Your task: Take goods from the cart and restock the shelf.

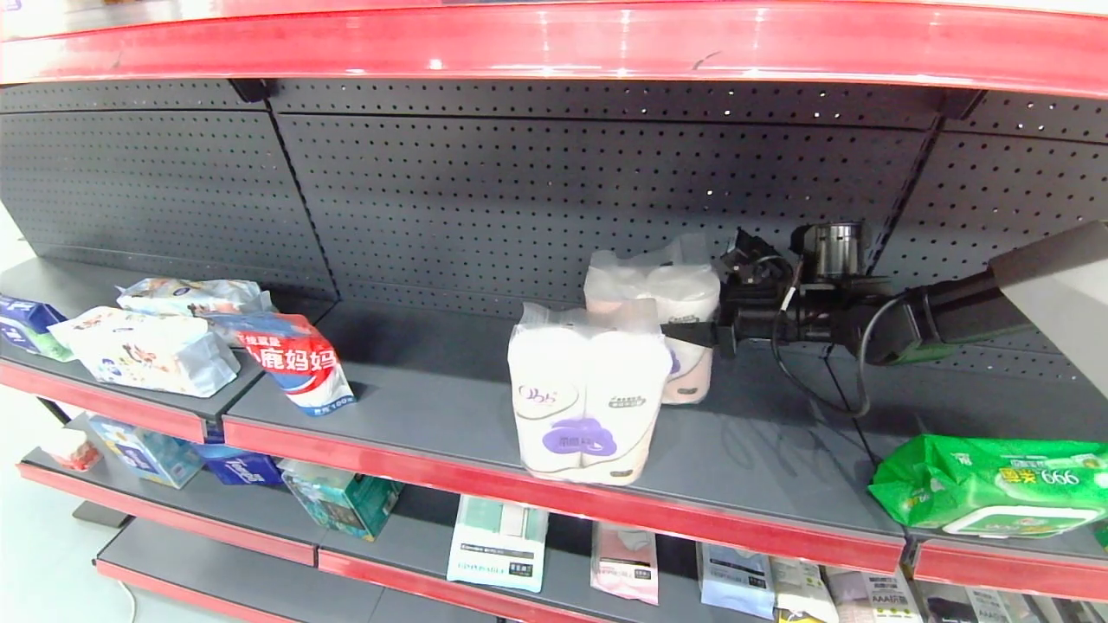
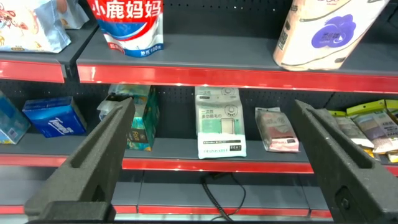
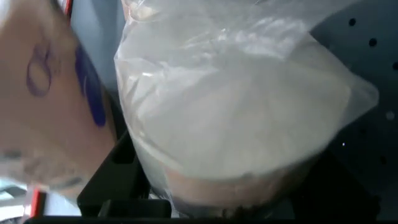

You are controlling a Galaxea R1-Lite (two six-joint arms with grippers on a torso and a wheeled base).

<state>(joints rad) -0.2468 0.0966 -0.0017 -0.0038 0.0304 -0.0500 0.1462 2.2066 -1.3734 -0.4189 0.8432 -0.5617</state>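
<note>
Two packs of toilet rolls stand on the grey shelf [image 1: 433, 389]. The front pack [image 1: 584, 398], with purple print, is at the red front edge. Just behind it stands the rear pack [image 1: 666, 290], which also shows close up [image 3: 242, 106] in the right wrist view, beside the front pack [image 3: 50, 93]. My right gripper [image 1: 697, 333] reaches in from the right and is shut on the rear pack's side. My left gripper [image 2: 212, 102] hangs open and holds nothing, in front of the lower shelves.
A red, white and blue bag [image 1: 299, 359] and soft tissue packs [image 1: 143, 346] lie on the shelf's left. A green wipes pack [image 1: 995, 484] lies at the right. The upper shelf's red edge [image 1: 554, 43] overhangs. Boxes and packets [image 2: 221, 121] stand on the shelf just below.
</note>
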